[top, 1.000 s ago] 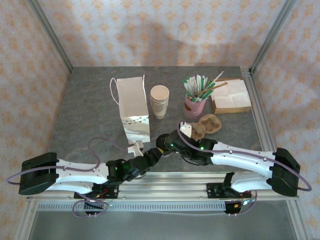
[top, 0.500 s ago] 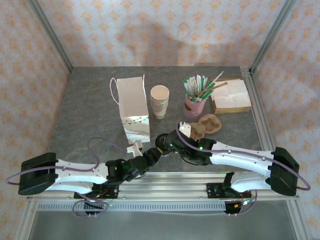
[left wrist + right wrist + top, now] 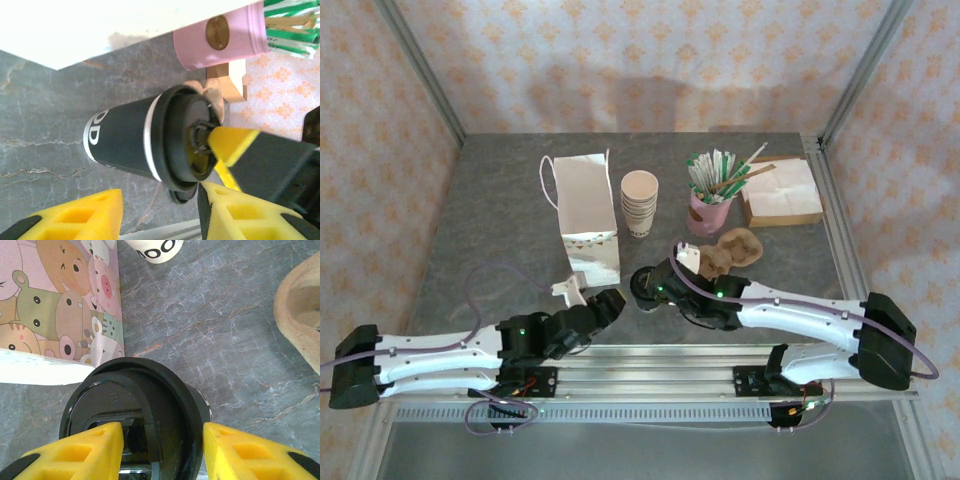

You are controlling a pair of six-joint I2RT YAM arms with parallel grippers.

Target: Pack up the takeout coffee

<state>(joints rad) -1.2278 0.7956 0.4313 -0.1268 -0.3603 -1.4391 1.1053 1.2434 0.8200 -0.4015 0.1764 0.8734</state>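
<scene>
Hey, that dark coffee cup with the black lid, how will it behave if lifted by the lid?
The lid looks like glossy plastic, so it may slip or pop off the cup. The cup looks like paper, so hard squeezing probably dents it. Narrower at the base, it may tip if pushed.

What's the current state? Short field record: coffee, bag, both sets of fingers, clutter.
coffee: dark paper cup with black plastic lid, upright on grey marbled table, by the bag's base
bag: white paper bag with cartoon-animal band, coffee not in it
right fingers: one over the lid's middle, one at its rim; contact unclear
left fingers: open, nothing between, cup just beyond
clutter: stack of lidless tan cups, pink cup of stirrers, brown cardboard cup carrier, napkin pile
packed: no
</scene>
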